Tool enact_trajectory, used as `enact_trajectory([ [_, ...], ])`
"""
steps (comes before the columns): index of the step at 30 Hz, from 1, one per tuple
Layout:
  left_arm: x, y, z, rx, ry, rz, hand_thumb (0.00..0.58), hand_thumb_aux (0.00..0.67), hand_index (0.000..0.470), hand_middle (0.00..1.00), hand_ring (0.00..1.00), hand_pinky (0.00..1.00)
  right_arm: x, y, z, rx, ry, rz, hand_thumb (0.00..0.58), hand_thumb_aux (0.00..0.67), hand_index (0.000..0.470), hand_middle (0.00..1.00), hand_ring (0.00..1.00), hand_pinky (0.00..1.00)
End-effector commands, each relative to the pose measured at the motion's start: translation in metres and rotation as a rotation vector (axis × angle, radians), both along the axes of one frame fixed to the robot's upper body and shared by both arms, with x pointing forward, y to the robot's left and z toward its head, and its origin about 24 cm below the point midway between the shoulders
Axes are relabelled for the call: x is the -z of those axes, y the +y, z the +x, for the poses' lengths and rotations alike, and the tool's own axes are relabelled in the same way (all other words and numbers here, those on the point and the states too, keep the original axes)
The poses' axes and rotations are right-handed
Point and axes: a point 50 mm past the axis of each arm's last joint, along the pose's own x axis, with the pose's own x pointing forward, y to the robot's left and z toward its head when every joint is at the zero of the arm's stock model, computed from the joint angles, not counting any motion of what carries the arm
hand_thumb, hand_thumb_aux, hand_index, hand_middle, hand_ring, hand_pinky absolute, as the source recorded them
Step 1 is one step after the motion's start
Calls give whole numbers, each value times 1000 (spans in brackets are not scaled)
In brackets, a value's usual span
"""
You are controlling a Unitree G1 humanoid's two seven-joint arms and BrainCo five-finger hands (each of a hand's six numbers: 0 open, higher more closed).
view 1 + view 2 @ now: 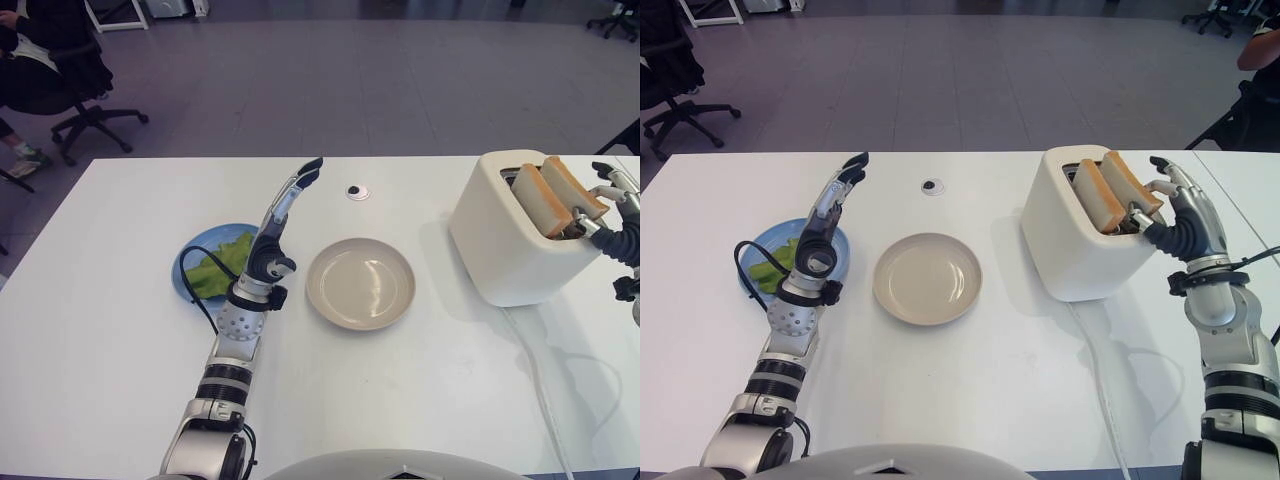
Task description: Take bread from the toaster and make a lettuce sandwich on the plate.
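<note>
A cream toaster (1075, 250) stands on the right of the white table with two bread slices (1112, 190) sticking up from its slots. My right hand (1175, 215) is at the right-hand slice, fingers curled around its edge and touching it. An empty beige plate (927, 277) lies in the middle. To its left a blue plate (190, 268) holds green lettuce (222, 262). My left hand (282, 215) hovers between the two plates, fingers stretched out straight and holding nothing.
A small black-and-white round object (357, 191) lies on the table behind the beige plate. The toaster's white cord (1095, 350) runs toward the table's front edge. An office chair (70, 70) stands on the floor beyond the table at the far left.
</note>
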Motion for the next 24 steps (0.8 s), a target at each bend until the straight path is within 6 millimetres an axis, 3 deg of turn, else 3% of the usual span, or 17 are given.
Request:
enact_trajectory([
  [1, -3, 6, 2, -24, -13, 21, 0, 0, 0, 0, 0, 0, -21, 3, -4, -26, -158, 102, 580, 670, 470, 1000, 1000, 1000],
  [9, -13, 50, 1, -206, -70, 137, 0, 0, 0, 0, 0, 0, -66, 24, -16, -180, -499, 373, 580, 670, 470, 1000, 1000, 1000],
  [12, -18, 82, 0, -382, -88, 328, 0, 0, 0, 0, 0, 0, -76, 44, -18, -316, -536, 450, 580, 670, 470, 1000, 1000, 1000],
  [14, -8, 101, 5, -513, -34, 579, 0, 0, 0, 0, 0, 0, -78, 65, -15, -441, -508, 522, 580, 670, 470, 1000, 1000, 1000],
  [18, 32, 135, 1, -584, 176, 941, 0, 0, 0, 0, 0, 0, -59, 119, -3, -652, -352, 588, 580, 670, 470, 1000, 1000, 1000],
  [24, 68, 177, -4, -702, 417, 1206, 0, 0, 0, 0, 0, 0, -9, 170, 8, -769, -58, 599, 580, 670, 470, 1000, 1000, 1000],
])
